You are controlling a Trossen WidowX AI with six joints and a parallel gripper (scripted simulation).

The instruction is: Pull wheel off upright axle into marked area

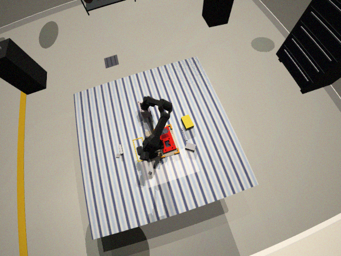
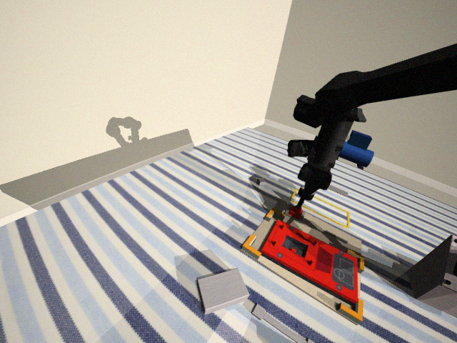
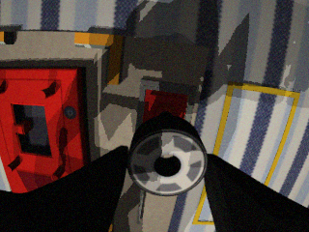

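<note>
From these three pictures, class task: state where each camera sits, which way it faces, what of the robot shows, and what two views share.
Top: high overhead, looking down on the striped table; whole arm shows.
Exterior: low at the table's side, facing the room corner; forearm and gripper show.
Wrist: on the arm, looking down past its fingers at the held wheel.
Shared: exterior and wrist both show the red fixture and yellow marked area.

Black arm (image 2: 387, 83) stretched out, wrist bent down, hand (image 3: 168, 174) clamped on the wheel (image 3: 168, 164).
</note>
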